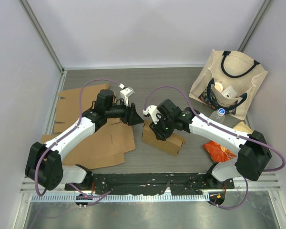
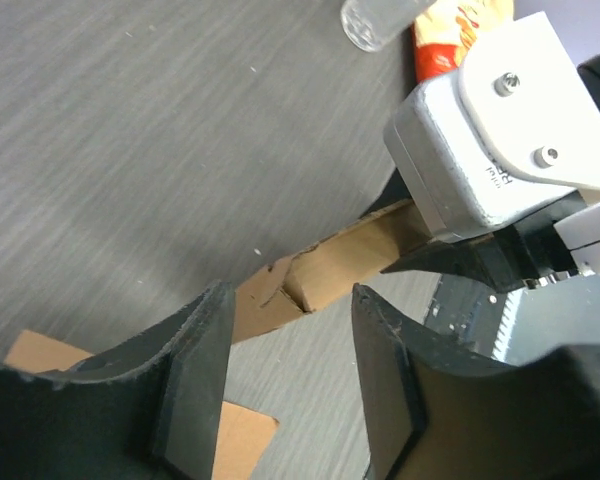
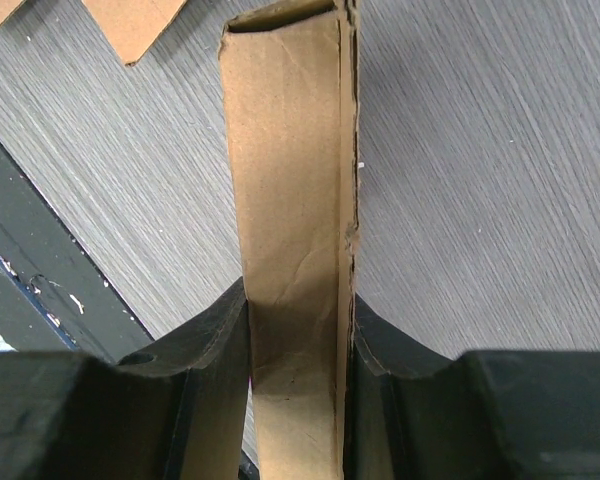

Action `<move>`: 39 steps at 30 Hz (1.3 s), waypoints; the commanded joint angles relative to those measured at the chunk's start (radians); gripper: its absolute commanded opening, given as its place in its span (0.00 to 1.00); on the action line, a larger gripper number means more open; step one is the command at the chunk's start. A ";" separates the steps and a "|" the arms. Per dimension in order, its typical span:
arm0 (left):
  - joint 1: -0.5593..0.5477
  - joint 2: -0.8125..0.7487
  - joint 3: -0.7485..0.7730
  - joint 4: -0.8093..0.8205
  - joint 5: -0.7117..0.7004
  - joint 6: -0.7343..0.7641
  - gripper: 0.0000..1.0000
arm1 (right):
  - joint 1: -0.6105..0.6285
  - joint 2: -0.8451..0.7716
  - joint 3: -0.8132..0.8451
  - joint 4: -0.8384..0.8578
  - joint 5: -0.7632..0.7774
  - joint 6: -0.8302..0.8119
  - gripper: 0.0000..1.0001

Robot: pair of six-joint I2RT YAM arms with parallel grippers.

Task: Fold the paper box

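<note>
We see right gripper [image 3: 298, 330] jaws pinching both sides of cardboard box [image 1: 164, 139], mid-table [image 1: 171, 81], beside flat cardboard sheets [image 1: 97, 138]. Left gripper [image 2: 290, 350] jaws spread, just beside box end. Risks: crowded grippers collide; hard pinch creases panel.

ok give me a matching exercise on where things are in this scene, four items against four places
Things:
1 paper box
2 tote bag
3 snack packet
4 flat cardboard sheets

Places:
A far right, standing open
B clamped between the jaws of the right gripper
C left side, lying flat
D near right, by the front edge

Pairs: 1-B, 2-A, 3-D, 4-C
</note>
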 commanded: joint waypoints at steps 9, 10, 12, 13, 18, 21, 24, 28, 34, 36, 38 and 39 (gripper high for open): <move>-0.006 0.106 0.077 -0.020 0.097 0.063 0.46 | -0.003 -0.017 0.014 0.026 -0.031 0.000 0.35; -0.006 0.105 0.075 -0.010 0.086 0.061 0.47 | -0.003 -0.016 0.014 0.027 -0.031 0.002 0.35; -0.007 0.100 0.077 -0.006 0.079 0.060 0.47 | -0.003 -0.013 0.014 0.027 -0.032 0.003 0.35; -0.006 0.099 0.072 0.003 0.077 0.052 0.47 | -0.003 -0.012 0.012 0.029 -0.034 0.003 0.35; -0.020 0.105 0.077 0.013 0.095 0.041 0.39 | -0.003 -0.016 0.015 0.030 -0.026 0.002 0.34; -0.033 0.108 0.077 0.013 0.094 0.046 0.36 | -0.003 -0.016 0.017 0.032 -0.020 0.002 0.34; -0.036 0.108 0.075 0.013 0.088 0.051 0.29 | -0.003 -0.018 0.014 0.032 -0.017 0.003 0.34; -0.056 0.102 0.083 0.004 0.063 0.046 0.12 | -0.003 -0.020 0.014 0.036 -0.011 0.006 0.33; -0.139 0.045 0.078 -0.058 -0.148 0.055 0.00 | -0.003 -0.021 0.011 0.046 0.021 0.017 0.33; -0.154 0.019 0.069 -0.056 -0.184 0.052 0.00 | -0.002 -0.024 0.003 0.056 0.021 0.020 0.33; -0.178 0.002 0.061 -0.053 -0.263 0.038 0.00 | -0.002 -0.024 0.002 0.067 0.026 0.025 0.33; -0.184 -0.009 0.052 -0.049 -0.286 0.029 0.00 | 0.000 -0.024 0.003 0.069 0.034 0.028 0.33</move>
